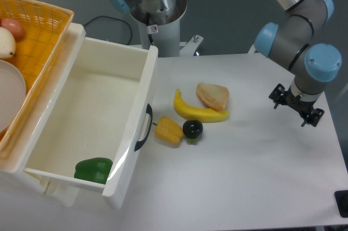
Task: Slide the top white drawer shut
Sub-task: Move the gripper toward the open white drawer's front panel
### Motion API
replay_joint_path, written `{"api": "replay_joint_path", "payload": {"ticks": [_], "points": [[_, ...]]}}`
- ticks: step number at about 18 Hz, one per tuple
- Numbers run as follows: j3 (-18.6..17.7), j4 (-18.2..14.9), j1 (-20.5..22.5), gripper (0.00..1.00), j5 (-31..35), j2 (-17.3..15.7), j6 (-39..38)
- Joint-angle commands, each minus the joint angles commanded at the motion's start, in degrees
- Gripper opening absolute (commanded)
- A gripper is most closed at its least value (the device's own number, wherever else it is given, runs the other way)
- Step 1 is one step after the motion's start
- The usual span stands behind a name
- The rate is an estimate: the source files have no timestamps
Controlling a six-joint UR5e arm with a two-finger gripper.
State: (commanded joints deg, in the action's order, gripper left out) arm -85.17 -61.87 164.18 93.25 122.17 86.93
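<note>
The top white drawer (132, 143) is pulled far out toward the table's middle, and its deep interior is open to view. Its flat front panel carries a curved black handle (144, 128) that faces right. A green pepper (93, 170) lies in the drawer's near corner. My gripper (296, 105) hangs at the far right over the table, well apart from the drawer and at about the handle's height in the picture. Its grey body and spread black fingers show under the blue-capped wrist.
Between drawer and gripper lie a banana (198, 112), a piece of bread (213, 96), a yellow bell pepper and a dark round fruit (192, 129), close to the handle. An orange wicker basket (38, 35) with food stands left of the drawer. The arm's base (157, 13) stands behind.
</note>
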Motion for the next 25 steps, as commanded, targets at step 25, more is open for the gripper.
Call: {"api": "replay_joint_path", "payload": {"ticks": [25], "points": [[-5.89, -0.17, -11.43, 0.70, -19.58, -3.42, -36.56]]}}
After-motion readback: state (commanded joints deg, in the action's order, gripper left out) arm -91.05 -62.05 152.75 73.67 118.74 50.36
